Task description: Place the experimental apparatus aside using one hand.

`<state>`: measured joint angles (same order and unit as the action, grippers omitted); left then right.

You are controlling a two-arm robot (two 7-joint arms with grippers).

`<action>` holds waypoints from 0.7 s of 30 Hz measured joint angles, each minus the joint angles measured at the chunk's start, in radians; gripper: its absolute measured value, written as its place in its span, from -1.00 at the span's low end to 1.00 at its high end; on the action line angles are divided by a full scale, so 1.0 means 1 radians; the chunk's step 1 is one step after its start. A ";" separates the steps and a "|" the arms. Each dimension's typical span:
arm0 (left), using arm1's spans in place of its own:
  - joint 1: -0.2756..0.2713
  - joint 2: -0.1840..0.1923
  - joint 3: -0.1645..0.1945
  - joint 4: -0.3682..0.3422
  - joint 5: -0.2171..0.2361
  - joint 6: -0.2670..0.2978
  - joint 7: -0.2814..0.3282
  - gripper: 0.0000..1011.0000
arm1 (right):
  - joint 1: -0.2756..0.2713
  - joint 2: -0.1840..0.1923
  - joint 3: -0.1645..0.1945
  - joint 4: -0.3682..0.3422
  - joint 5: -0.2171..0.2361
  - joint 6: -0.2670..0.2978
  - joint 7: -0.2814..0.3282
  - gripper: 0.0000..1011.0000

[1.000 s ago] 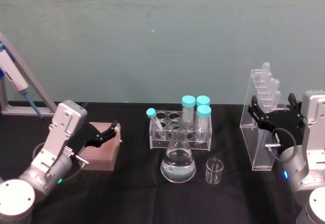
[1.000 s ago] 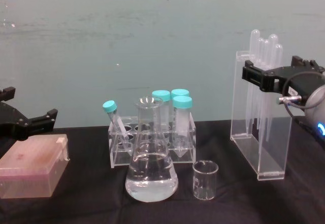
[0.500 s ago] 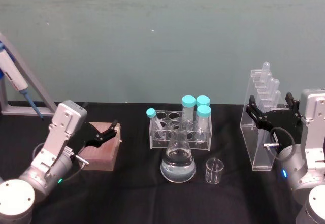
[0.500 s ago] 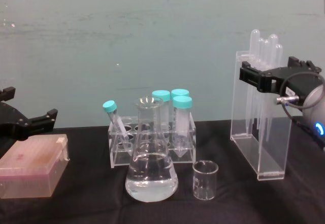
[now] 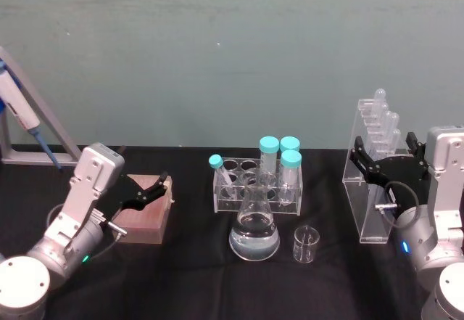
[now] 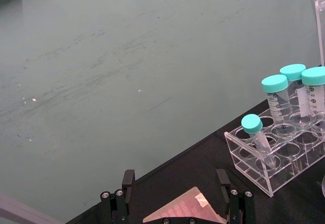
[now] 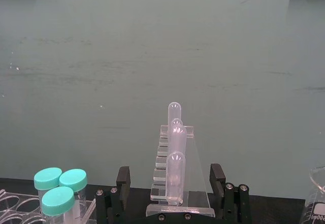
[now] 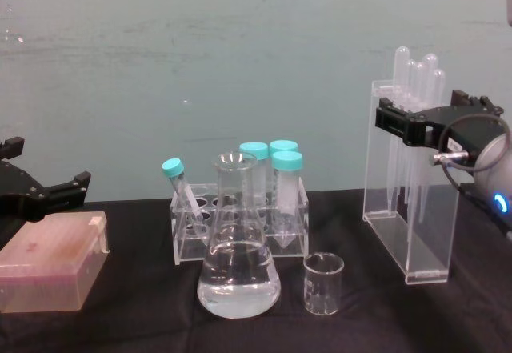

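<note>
The tall acrylic stand [image 5: 370, 197] of plastic pipettes stands at the right of the black table. My right gripper [image 5: 384, 152] is open, one finger on each side of the stand's upper part, with a gap showing on both sides in the right wrist view [image 7: 170, 176]. From the chest it sits high against the stand [image 8: 408, 225]. The conical flask [image 5: 254, 233] with clear liquid and the small beaker [image 5: 306, 244] stand at the table's middle front. My left gripper [image 5: 145, 193] hangs open above a pink box [image 5: 141, 218] at the left.
A clear rack [image 5: 255, 186] holding teal-capped tubes stands just behind the flask. A blue-tipped pipettor [image 5: 22, 113] leans on a grey stand at the far left. A green wall closes the back of the table.
My right gripper has crept a little to the left at the pipette stand. The stand, flask, beaker and left arm have not moved.
</note>
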<state>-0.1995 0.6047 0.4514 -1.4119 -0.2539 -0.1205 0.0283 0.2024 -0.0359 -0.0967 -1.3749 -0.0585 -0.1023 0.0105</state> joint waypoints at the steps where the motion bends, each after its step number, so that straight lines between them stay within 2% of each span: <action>1: 0.000 0.000 0.000 0.000 0.000 0.000 0.000 0.98 | 0.001 0.000 0.000 0.001 0.000 0.000 0.000 0.98; 21: 0.000 0.000 0.000 0.000 0.000 0.000 0.000 0.98 | 0.007 0.002 -0.001 0.010 -0.004 0.000 0.006 0.98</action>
<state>-0.1995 0.6047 0.4514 -1.4119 -0.2539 -0.1205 0.0283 0.2094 -0.0341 -0.0975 -1.3647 -0.0622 -0.1022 0.0162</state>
